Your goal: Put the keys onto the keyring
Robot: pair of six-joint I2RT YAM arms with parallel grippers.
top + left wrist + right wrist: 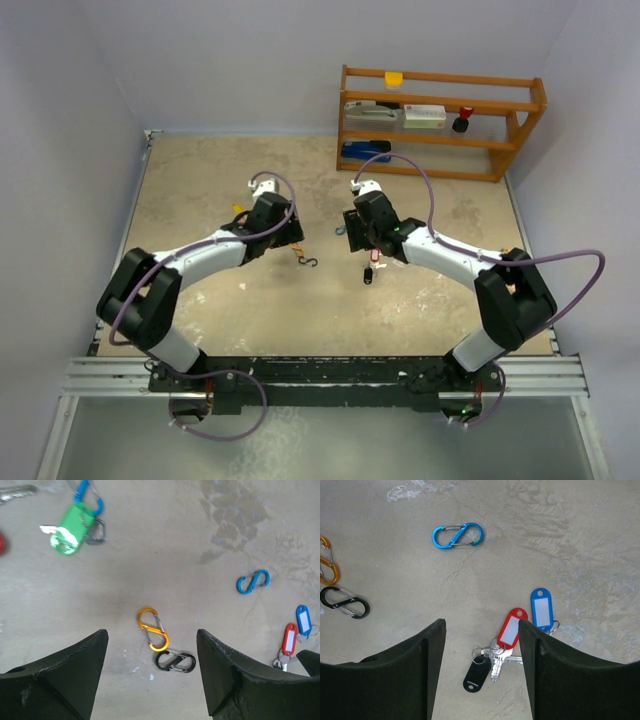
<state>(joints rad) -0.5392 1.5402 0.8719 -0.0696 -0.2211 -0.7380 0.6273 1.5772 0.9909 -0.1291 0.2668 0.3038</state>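
Both jaws hang spread, empty. We judge we're between grasps: next, right jaws must descend onto the red-tagged key bunch (510,632), left jaws toward the orange clip.

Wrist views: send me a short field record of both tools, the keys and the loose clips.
left tool: open, empty, above orange clip and black clip
right tool: open, empty, above key bunch
key bunch: red tag, blue tag, black fob, lying together
green tag: lying apart, beyond left tool
blue clip: loose, lying alone
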